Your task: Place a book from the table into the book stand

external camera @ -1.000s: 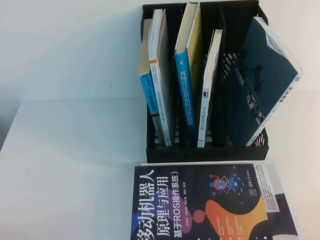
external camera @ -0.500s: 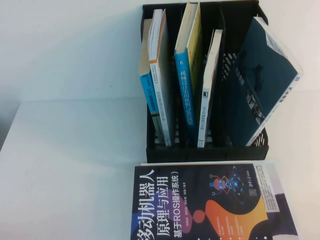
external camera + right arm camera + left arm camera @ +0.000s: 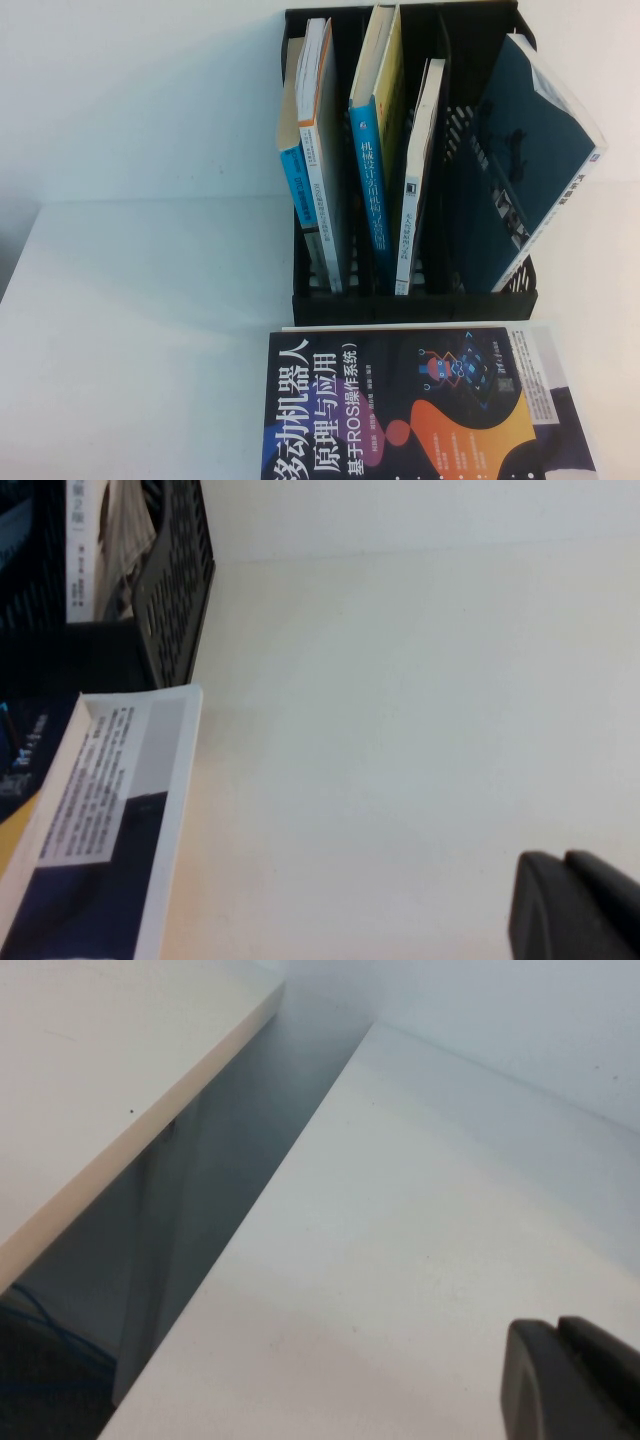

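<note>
Jaws first: the left jaws show only as a dark tip in the left wrist view, above bare worktop (image 3: 140, 330) near its edge, and the right jaws show as a similar dark tip in the right wrist view, over bare worktop off to the side of the book stand (image 3: 410, 308). Both pairs stand shut. Neither arm appears in the high view, and neither pair of jaws is near a book.

A thin white-spined book (image 3: 418, 180) stands nearly upright in the book stand, between a blue-spined book (image 3: 372, 190) and a dark teal book (image 3: 525, 160) that leans out over the stand's right wall. Its cover is hidden, so I take it for the book only by its spine and thinness. If that is right, the placing looks done, with both arms drawn well clear.

A dark navy book (image 3: 420, 410) with orange shapes lies flat on the worktop just in front of the stand, and another book lies under it, sticking out at its right.

Against the two earlier high views nothing differs: every book, the stand and the navy book sit exactly as they did.
</note>
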`<action>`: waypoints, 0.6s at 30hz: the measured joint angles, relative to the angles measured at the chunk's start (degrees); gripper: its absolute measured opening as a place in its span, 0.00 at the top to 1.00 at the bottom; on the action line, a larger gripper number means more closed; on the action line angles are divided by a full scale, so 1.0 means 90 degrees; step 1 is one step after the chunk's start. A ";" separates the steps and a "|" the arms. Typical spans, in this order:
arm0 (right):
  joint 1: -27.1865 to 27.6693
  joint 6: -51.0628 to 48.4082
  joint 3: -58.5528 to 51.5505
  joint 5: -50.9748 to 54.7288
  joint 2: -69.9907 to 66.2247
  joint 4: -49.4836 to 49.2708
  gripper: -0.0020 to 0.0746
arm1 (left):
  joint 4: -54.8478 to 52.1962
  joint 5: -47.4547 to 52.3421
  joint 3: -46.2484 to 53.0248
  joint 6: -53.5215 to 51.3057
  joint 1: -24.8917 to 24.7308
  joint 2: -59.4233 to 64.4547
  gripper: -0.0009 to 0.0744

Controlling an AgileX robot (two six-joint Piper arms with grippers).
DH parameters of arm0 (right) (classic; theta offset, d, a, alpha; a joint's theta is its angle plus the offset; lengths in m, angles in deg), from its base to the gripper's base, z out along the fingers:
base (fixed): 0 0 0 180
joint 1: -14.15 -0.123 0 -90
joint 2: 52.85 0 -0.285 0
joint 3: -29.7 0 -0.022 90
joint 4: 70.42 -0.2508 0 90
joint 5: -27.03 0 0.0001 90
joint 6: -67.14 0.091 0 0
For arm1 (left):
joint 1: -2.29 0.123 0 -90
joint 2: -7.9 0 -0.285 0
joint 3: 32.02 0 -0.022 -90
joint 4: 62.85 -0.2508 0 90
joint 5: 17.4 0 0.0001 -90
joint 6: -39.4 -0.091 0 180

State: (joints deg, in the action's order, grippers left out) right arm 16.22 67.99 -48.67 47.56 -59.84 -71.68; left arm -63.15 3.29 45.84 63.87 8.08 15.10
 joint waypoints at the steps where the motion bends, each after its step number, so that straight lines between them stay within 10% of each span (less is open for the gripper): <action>1: 0.0000 0.0000 0.0000 0.0000 0.0000 0.0000 0.98 | 0.0000 0.0000 0.0000 0.0000 0.0000 0.0000 0.99; 18: 0.0000 0.0000 0.0000 0.0000 0.0000 -0.0012 0.98 | 0.0034 -0.0158 0.0000 0.0000 0.0000 0.0000 0.99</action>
State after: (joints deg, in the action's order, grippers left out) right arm 16.22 67.99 -48.67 47.56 -59.84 -71.79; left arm -62.85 1.86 45.84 63.87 8.08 15.10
